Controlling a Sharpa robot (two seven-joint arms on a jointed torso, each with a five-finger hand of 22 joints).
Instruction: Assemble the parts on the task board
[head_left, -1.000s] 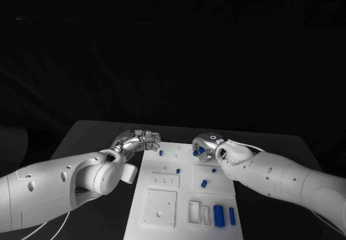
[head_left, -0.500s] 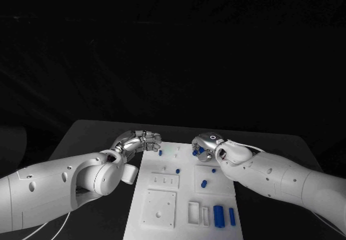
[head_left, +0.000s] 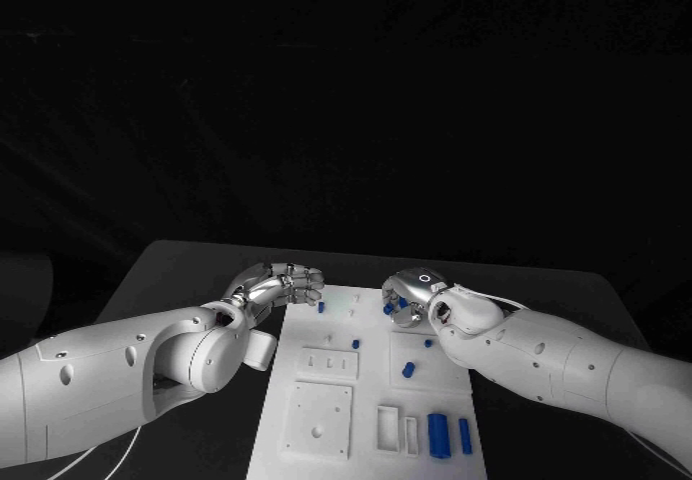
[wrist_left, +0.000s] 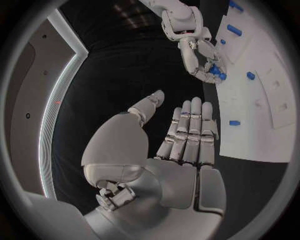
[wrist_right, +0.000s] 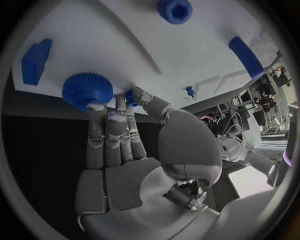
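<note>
The white task board (head_left: 320, 420) lies in the middle of the table with small blue parts on it. My right hand (head_left: 410, 294) is over the board's far end. Its fingertips (wrist_right: 95, 106) touch the rim of a blue gear (wrist_right: 86, 89), and a small blue piece (wrist_right: 130, 97) shows between a finger and the thumb. Whether the hand grips either one I cannot tell. The same hand (wrist_left: 201, 64) shows in the left wrist view with blue (wrist_left: 216, 72) under its fingers. My left hand (head_left: 283, 284) hovers by the board's far left corner, fingers straight (wrist_left: 187, 131), thumb apart, holding nothing.
Near the gear lie a blue block (wrist_right: 35, 60), a blue hexagonal piece (wrist_right: 174, 10) and a long blue bar (wrist_right: 246, 55). Blue bars (head_left: 437, 433) stand at the board's near right. Raised white plates (head_left: 320, 408) fill its near left. Black table surrounds the board.
My right hand has shifted very slightly to the left, and my left hand has barely moved. The parts on the board lie where they were.
</note>
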